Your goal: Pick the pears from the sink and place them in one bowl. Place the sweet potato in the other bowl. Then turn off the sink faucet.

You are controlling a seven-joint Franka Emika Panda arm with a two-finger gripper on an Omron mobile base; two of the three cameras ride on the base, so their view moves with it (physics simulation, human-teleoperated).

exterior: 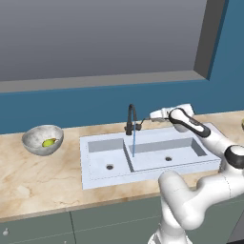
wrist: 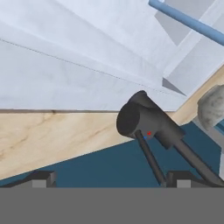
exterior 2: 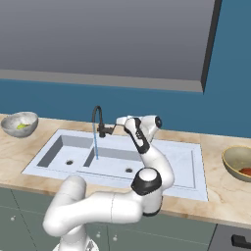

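Water [exterior: 134, 143] runs from the black sink faucet [exterior: 131, 118] into the pale sink [exterior: 95, 164]. My gripper [exterior: 150, 116] hangs open just right of the faucet, level with its side lever. In the hand view the lever [wrist: 151, 159] runs from the faucet body [wrist: 140, 120] down between my fingertips [wrist: 41, 178], close to the right one; I cannot tell if they touch. A yellow-green pear [exterior: 49, 142] lies in the grey bowl [exterior: 33, 140] on the left counter. The sweet potato [exterior 2: 246, 171] lies in the other bowl [exterior 2: 230, 159] at the right.
A blue wall [exterior: 71, 107] stands directly behind the faucet, with a grey window recess [exterior: 95, 38] above it. The marbled counter [exterior: 43, 176] surrounds the sink. My own arm [exterior 2: 147, 147] reaches over the right basin.
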